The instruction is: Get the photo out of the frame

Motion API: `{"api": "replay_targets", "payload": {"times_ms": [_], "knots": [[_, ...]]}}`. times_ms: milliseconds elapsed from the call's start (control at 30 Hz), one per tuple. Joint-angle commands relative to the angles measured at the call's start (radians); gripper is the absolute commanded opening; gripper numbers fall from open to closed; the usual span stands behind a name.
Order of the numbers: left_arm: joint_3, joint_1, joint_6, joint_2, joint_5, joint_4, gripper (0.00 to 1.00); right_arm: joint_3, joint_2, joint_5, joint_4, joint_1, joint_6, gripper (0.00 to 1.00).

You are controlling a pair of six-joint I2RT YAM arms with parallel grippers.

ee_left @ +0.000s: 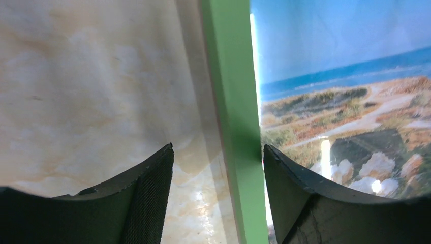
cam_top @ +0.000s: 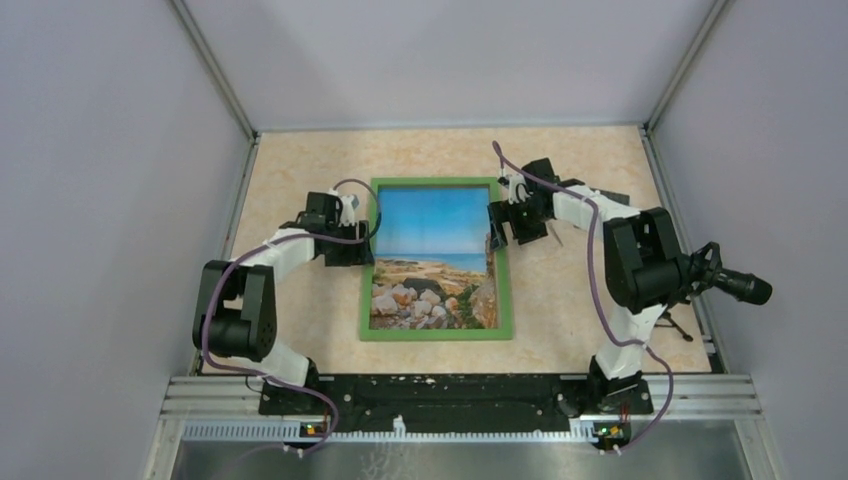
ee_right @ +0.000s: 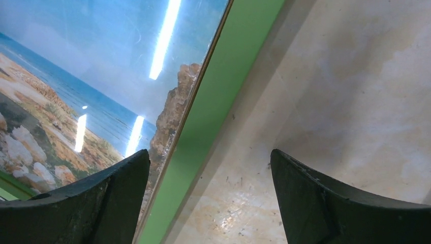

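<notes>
Presently, your left gripper [ee_left: 218,152]: jaws spread, one finger over the table [ee_left: 91,91], the other over the photo [ee_left: 345,61], with the green left border of the frame [ee_left: 234,101] between them. Your right gripper [ee_right: 209,157]: likewise parted, straddling the right border. Frame: lying flat, picture side up, mid-table between both arms. Photo: coast scene, seated inside the frame, glare streaks across it. Table: beige, marbled.
</notes>
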Motion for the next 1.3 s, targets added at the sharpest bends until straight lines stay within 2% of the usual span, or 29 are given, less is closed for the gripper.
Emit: {"api": "replay_targets", "payload": {"times_ms": [0,300,433,633,733,833,967,1033,1167,1267], "knots": [[-0.021,-0.066,0.053,-0.035,-0.094,-0.023,0.68,-0.022,-0.082,0.000,0.041,0.019,-0.007,0.87],[0.059,-0.114,0.043,0.100,-0.123,-0.071,0.56,-0.102,-0.117,0.021,0.055,0.018,-0.007,0.87],[0.059,-0.114,0.042,0.111,-0.112,-0.074,0.52,-0.123,-0.106,0.031,0.085,0.020,0.056,0.84],[0.060,-0.114,0.028,0.128,-0.083,-0.071,0.51,-0.128,-0.095,0.015,0.113,0.039,0.094,0.75],[0.072,-0.115,0.026,0.136,-0.089,-0.079,0.52,-0.127,-0.078,0.053,0.116,0.061,0.109,0.73],[0.079,-0.116,0.028,0.133,-0.089,-0.086,0.54,-0.116,-0.075,0.142,0.109,0.079,0.137,0.70],[0.065,-0.117,0.028,0.128,-0.106,-0.075,0.55,-0.114,-0.081,0.305,0.099,0.122,0.170,0.58],[0.061,-0.117,0.028,0.125,-0.114,-0.073,0.55,-0.120,-0.084,0.359,0.094,0.142,0.199,0.57],[0.066,-0.118,0.017,0.119,-0.130,-0.074,0.57,-0.134,-0.092,0.407,0.091,0.177,0.267,0.54],[0.077,-0.123,0.005,0.122,-0.153,-0.084,0.59,-0.138,-0.095,0.418,0.091,0.202,0.281,0.44]]}}
